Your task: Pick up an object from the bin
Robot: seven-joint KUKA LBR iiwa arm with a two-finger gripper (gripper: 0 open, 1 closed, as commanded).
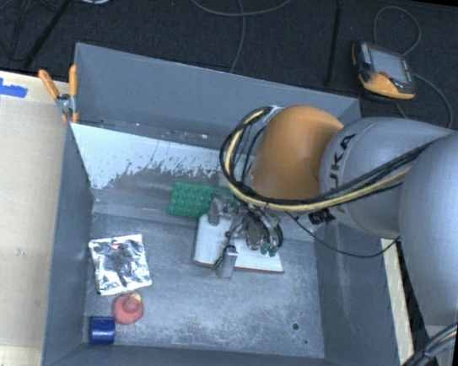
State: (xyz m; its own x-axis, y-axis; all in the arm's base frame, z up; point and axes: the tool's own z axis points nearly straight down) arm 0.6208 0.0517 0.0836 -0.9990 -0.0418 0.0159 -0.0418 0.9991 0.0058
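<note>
While low over the middle of the grey bin (pixel 277 317), sits with the hand (pixel 226 261) right at one edge of a white rectangular block (pixel 206 236); cannot tell whether wide or narrow, or touching. Hemmed by a green studded brick (pixel 190 199) just behind the block. Well apart at front left: crumpled foil packet (pixel 119 264), red lump (pixel 128 309), blue cylinder (pixel 102 330).

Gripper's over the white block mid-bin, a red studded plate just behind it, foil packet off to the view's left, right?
Not quite: the camera view shows the studded plate behind the white block is green, not red. The gripper is over that block, and the foil packet lies to the view's left.
</note>
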